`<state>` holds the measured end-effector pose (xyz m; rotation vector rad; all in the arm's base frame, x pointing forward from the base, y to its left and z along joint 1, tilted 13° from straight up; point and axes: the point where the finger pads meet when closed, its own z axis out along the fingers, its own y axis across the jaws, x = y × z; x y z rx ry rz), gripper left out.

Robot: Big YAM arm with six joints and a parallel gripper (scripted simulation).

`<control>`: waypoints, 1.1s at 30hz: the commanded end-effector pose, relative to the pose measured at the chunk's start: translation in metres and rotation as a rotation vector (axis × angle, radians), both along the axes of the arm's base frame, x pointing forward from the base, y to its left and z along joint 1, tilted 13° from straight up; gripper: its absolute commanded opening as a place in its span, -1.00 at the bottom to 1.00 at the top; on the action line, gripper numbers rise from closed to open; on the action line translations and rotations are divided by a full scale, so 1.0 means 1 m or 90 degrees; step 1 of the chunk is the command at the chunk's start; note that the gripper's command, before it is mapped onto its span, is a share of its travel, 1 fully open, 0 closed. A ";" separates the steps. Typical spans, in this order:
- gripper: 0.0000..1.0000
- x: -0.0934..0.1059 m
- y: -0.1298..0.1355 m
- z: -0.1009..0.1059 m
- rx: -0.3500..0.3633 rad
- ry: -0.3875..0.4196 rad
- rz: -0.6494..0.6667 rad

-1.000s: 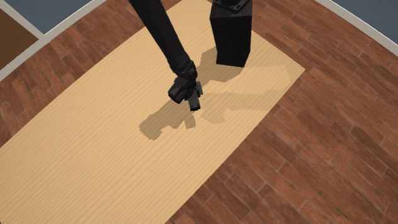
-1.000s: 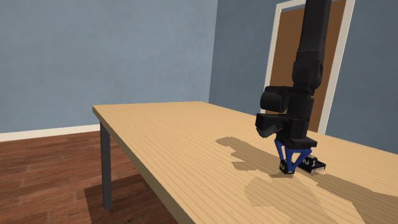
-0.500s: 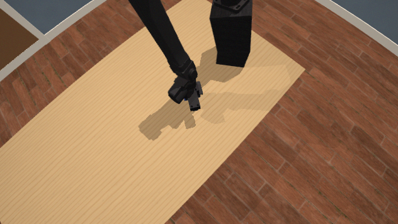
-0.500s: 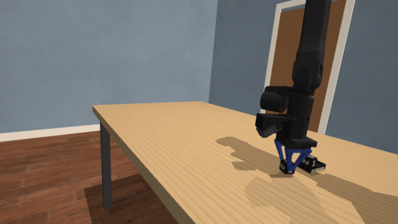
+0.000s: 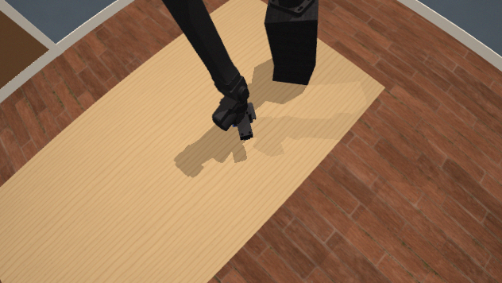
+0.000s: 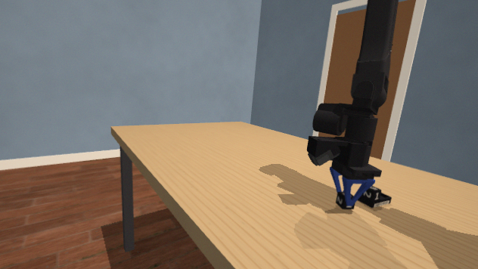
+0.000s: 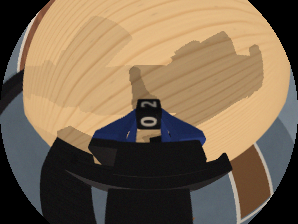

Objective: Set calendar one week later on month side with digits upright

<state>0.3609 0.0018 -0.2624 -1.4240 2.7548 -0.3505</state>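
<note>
On the pale wooden table (image 5: pixel 151 191) (image 6: pixel 212 159) (image 7: pixel 215 25), inward of its long edge, the blue-fingered pincer (image 6: pixel 347 202) (image 7: pixel 148 112) pinches a black numbered cube (image 6: pixel 341 200) (image 7: pixel 148 114); better lift straight, squarely gripped.

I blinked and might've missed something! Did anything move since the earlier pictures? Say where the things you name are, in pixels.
Nothing visibly changed. The gripper (image 6: pixel 349 204) (image 7: pixel 148 112) has the same number cube (image 6: pixel 342 200) (image 7: pixel 148 114) between its fingers, and the other cube (image 6: pixel 372 194) stayed in the tray (image 6: pixel 382 204).
</note>
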 end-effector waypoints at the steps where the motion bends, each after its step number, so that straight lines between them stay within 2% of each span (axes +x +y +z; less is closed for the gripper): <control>1: -0.47 -0.006 0.001 -0.004 0.001 0.005 0.009; 33: -0.47 -0.004 0.001 -0.005 0.001 0.004 0.008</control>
